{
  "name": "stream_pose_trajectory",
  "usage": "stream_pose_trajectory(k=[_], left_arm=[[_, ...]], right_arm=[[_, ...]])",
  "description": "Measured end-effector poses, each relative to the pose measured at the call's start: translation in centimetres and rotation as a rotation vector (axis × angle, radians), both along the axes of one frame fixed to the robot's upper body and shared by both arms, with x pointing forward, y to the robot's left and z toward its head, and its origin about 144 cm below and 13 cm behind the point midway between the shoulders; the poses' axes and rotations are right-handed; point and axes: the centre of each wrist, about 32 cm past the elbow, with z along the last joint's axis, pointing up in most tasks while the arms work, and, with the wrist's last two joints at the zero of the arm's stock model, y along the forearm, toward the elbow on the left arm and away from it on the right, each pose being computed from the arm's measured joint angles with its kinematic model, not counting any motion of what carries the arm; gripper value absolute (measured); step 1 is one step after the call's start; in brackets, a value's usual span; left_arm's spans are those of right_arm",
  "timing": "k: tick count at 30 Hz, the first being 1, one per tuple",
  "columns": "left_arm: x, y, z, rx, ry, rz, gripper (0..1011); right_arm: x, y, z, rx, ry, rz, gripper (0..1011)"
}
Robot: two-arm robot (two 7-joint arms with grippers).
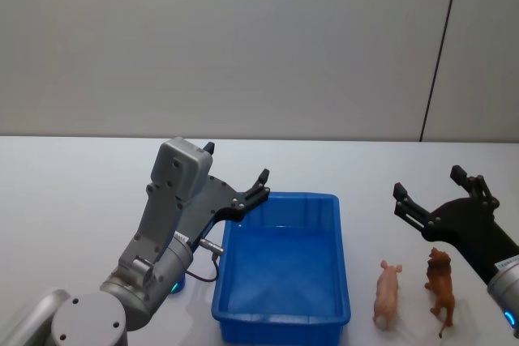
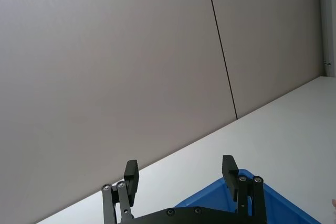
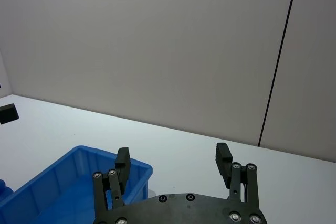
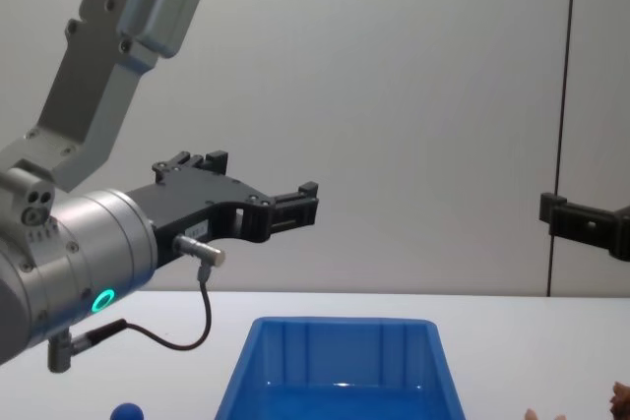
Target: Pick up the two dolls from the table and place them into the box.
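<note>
Showing pre-grasp: the right gripper (image 1: 428, 181) is held spread above pink doll (image 1: 388, 293) and brown doll (image 1: 440, 281), right of the box (image 1: 280, 326); lowering is required; the left gripper (image 1: 235, 163) is spread left of it.

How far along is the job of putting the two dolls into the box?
Done: nothing yet; the box holds no doll. In hand: nothing; the left end effector and the right end effector are open and raised. Remaining: the pink doll and the brown doll, both on the table right of the box, must go in.
</note>
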Motion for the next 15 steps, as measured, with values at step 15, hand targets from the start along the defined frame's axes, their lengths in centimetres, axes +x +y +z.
stream_pose_trajectory(k=[15], left_arm=[[0.0,0.0,0.0,0.0,0.0,0.0,1001]], right_arm=[[0.0,0.0,0.0,0.0,0.0,0.0,1001]])
